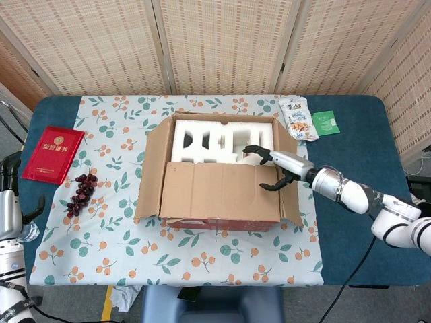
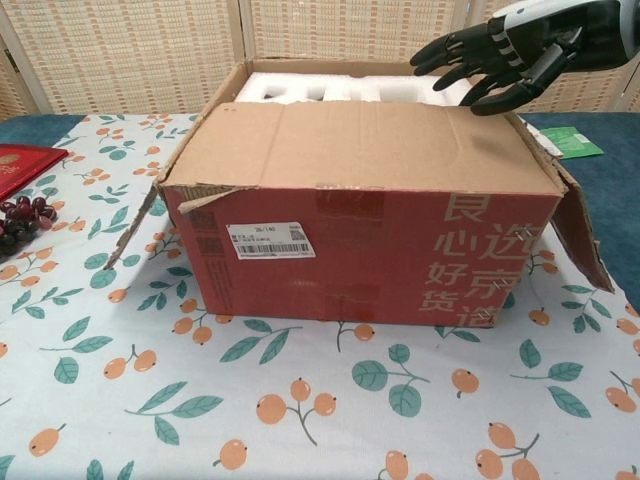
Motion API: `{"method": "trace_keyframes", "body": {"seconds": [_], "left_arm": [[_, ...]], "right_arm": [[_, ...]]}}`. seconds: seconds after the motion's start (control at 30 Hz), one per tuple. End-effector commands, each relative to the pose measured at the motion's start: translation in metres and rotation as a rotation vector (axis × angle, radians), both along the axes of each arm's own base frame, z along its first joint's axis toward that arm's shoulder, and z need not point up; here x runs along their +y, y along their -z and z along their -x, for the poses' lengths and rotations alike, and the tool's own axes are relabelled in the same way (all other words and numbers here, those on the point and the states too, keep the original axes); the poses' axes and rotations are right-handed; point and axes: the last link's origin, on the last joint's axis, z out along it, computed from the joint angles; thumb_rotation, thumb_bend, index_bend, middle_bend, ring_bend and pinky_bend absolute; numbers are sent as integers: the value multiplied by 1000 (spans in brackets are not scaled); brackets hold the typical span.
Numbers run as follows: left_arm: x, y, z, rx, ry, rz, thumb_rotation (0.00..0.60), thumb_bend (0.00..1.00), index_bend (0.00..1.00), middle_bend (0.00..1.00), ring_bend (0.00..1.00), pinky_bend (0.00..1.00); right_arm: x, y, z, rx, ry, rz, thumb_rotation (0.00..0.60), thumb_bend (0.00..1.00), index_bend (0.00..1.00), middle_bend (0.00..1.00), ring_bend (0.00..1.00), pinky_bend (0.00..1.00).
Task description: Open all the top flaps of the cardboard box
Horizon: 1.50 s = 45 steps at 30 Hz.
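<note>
The cardboard box [image 1: 215, 202] stands mid-table with red sides [image 2: 360, 255]. Its near top flap [image 1: 219, 192] lies flat over the front half. The left flap [image 1: 149, 168] and right flap [image 1: 291, 195] hang outward, and white foam [image 1: 215, 141] shows in the uncovered back half. My right hand [image 1: 273, 168] hovers with fingers spread over the right end of the near flap's far edge [image 2: 490, 108], holding nothing. In the chest view this right hand [image 2: 505, 55] has its thumb close to that edge; contact is unclear. My left hand [image 1: 13, 195] is at the left frame edge, off the table, holding nothing.
A red booklet [image 1: 52, 153] and a bunch of dark grapes [image 1: 81, 194] lie left of the box. A snack bag [image 1: 297, 119] and a green packet [image 1: 325, 123] lie at the back right. Woven screens stand behind the table.
</note>
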Motion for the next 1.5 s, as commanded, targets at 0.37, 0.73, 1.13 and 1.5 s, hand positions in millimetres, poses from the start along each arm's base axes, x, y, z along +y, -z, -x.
{"method": "trace_keyframes", "body": {"seconds": [0.37, 0.73, 1.13, 1.5], "left_arm": [[-1, 2, -2, 4, 2, 3, 600, 408, 0, 0, 0, 0], [-2, 7, -7, 4, 11, 12, 600, 408, 0, 0, 0, 0], [-3, 11, -21, 7, 32, 15, 600, 408, 0, 0, 0, 0], [1, 18, -30, 6, 39, 34, 600, 408, 0, 0, 0, 0]], "right_arm": [[13, -9, -3, -70, 2, -39, 600, 429, 0, 0, 0, 253], [28, -42, -16, -155, -28, -21, 600, 429, 0, 0, 0, 289], [58, -78, -39, -188, -86, -3, 600, 429, 0, 0, 0, 290], [101, -94, -50, -198, -139, -81, 600, 428, 0, 0, 0, 313]]}}
